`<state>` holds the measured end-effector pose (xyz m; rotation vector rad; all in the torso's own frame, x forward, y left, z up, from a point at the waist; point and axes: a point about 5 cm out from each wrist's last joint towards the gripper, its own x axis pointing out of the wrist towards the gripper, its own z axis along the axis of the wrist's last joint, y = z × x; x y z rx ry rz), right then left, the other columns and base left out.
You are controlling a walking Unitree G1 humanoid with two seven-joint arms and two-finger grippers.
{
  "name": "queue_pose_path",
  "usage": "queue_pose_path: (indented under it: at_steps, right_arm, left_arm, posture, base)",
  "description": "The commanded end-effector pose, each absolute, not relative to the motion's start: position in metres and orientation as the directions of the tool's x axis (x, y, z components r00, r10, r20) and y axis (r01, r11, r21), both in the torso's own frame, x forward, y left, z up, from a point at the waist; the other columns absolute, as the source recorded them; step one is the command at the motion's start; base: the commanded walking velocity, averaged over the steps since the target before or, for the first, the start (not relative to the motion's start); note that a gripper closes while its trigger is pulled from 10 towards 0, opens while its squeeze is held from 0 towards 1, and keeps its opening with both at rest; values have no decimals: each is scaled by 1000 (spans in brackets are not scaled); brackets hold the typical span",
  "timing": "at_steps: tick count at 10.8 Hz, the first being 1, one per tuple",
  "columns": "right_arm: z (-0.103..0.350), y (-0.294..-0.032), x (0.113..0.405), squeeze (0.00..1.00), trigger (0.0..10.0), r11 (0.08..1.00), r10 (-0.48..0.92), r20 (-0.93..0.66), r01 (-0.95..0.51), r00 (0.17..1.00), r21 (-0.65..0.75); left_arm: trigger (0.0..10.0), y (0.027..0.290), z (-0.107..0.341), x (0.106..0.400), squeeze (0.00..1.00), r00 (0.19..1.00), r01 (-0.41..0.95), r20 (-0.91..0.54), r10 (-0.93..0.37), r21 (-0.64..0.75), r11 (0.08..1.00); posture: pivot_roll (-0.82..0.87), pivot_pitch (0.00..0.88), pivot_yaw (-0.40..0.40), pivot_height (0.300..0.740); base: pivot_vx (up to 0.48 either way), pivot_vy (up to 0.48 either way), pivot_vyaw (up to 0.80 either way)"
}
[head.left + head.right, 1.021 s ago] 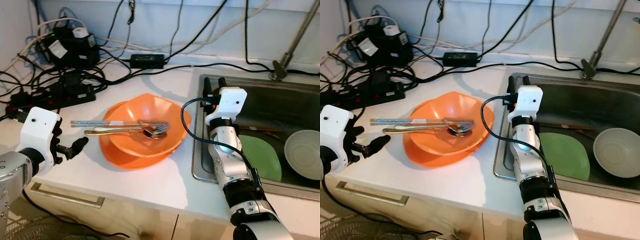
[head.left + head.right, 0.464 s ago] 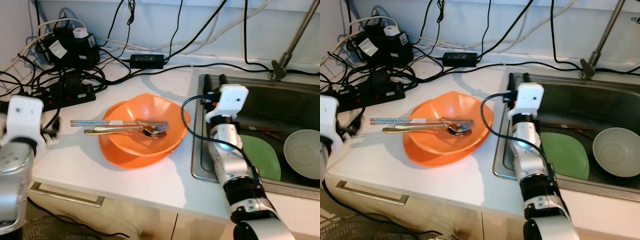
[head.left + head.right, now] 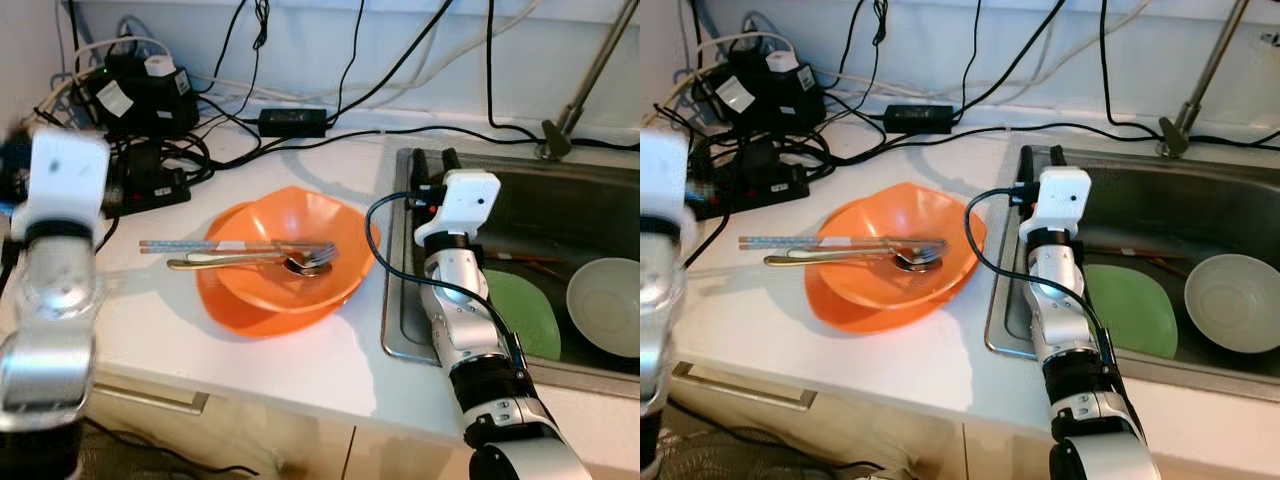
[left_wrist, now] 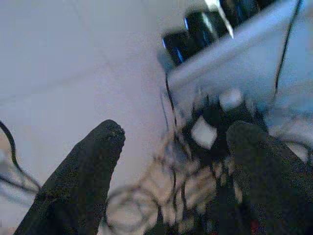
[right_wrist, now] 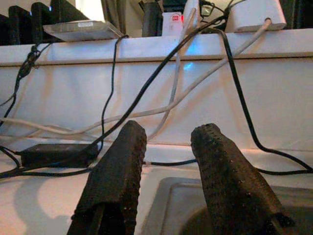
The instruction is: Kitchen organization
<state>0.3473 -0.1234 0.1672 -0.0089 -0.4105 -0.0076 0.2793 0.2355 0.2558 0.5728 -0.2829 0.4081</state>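
Motion-blurred left arm (image 3: 55,260); sink (image 3: 560,200) and faucet (image 3: 590,80) cut off.

Tangled cables (image 3: 240,100), power strips (image 3: 140,95), black adapter (image 3: 293,121), faucet (image 3: 590,85)

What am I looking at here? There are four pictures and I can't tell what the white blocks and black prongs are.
It is a humanoid robot at a kitchen counter. The two wide pictures come from cameras in its head, looking down. The white blocks are its wrists; the black prongs are its two-fingered grippers. The other two pictures come from cameras on those wrists, looking along the fingers. The left gripper is raised near the tangle of cables; the right gripper points over the sink. Both are open and hold nothing. On the counter sit stacked orange bowls with chopsticks, a spoon and a fork laid across. In the sink lie a green plate and a pale bowl.
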Motion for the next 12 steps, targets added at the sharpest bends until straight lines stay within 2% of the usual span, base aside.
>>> queue_pose_path:
  at_steps: [1,2,3,5,8,10,12]
  right_arm:
    - [168,-125,345,0,10000,1000,-13,412,16,911,-3]
    - [168,-124,345,0,10000,1000,-13,416,16,909,-5]
    - [178,-124,345,0,10000,1000,-9,457,13,890,-6]
    - [186,-132,346,0,10000,999,-35,485,42,874,-4]
    - [186,-142,343,0,10000,997,-65,491,77,869,-5]
    - [194,-140,345,0,10000,997,-68,507,80,859,-1]
    - [195,-143,343,0,10000,996,-68,510,84,857,-8]
  left_arm:
    - [10000,229,261,284,0,869,-452,414,273,437,778]
    - [10000,207,254,298,0,902,-320,383,198,289,902]
    - [10000,167,248,311,0,917,-140,396,51,199,970]
    - [10000,129,241,318,0,907,19,412,-90,173,985]
    - [10000,101,220,332,0,905,135,391,-167,107,985]
    - [10000,96,221,339,0,903,131,405,-142,55,990]
    - [10000,94,219,342,0,897,131,418,-145,60,989]
  posture:
    - [184,0,71,740]
    - [166,0,69,740]
    - [138,0,70,740]
    - [103,0,80,740]
    - [87,0,69,740]
    - [69,0,73,740]
    - [67,0,71,740]
  base:
    - [0,0,0]
    - [0,0,0]
    - [0,0,0]
    - [0,0,0]
    - [0,0,0]
    - [0,0,0]
    - [0,0,0]
